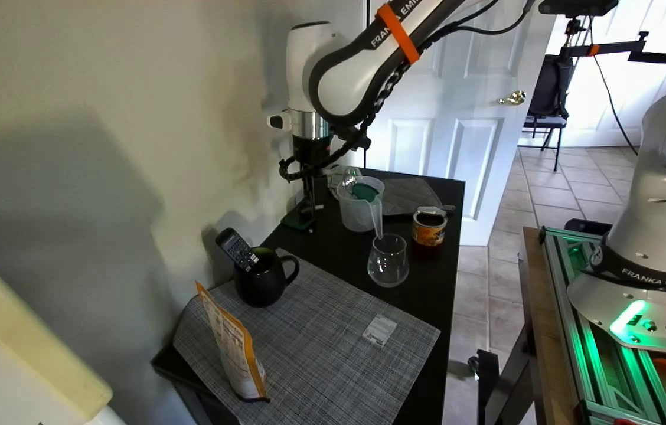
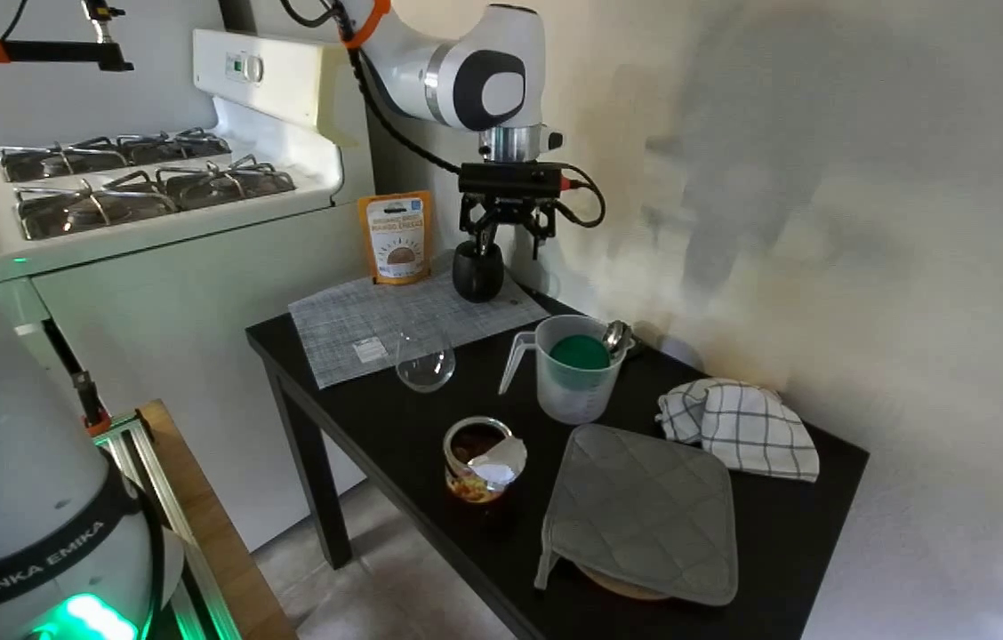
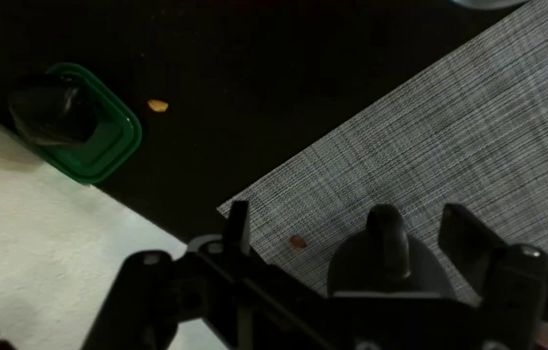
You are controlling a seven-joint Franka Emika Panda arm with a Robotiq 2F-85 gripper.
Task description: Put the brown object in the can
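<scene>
A small reddish-brown piece (image 3: 297, 241) lies on the grey mat in the wrist view, near the mat's corner and beside the black mug. A yellowish-brown bit (image 3: 158, 105) lies on the black table; I cannot tell which is the brown object. My gripper (image 3: 346, 211) is open, fingers wide apart and nothing between them, above the table's wall side. It also shows in both exterior views (image 1: 309, 203) (image 2: 510, 244). The can (image 1: 429, 229) is short, orange-brown, with a dark inside and a peeled-back lid. It stands upright near the table edge, also in an exterior view (image 2: 464, 484), apart from the gripper.
The black mug (image 1: 259, 286) holds a remote (image 1: 237, 249). A clear glass (image 1: 388, 268), a pale jug (image 1: 358, 215), an orange-white pouch (image 2: 397, 240), a grey pot holder (image 2: 653, 516), a checked cloth (image 2: 755, 436) and a green dish (image 3: 109, 150) with something dark share the table.
</scene>
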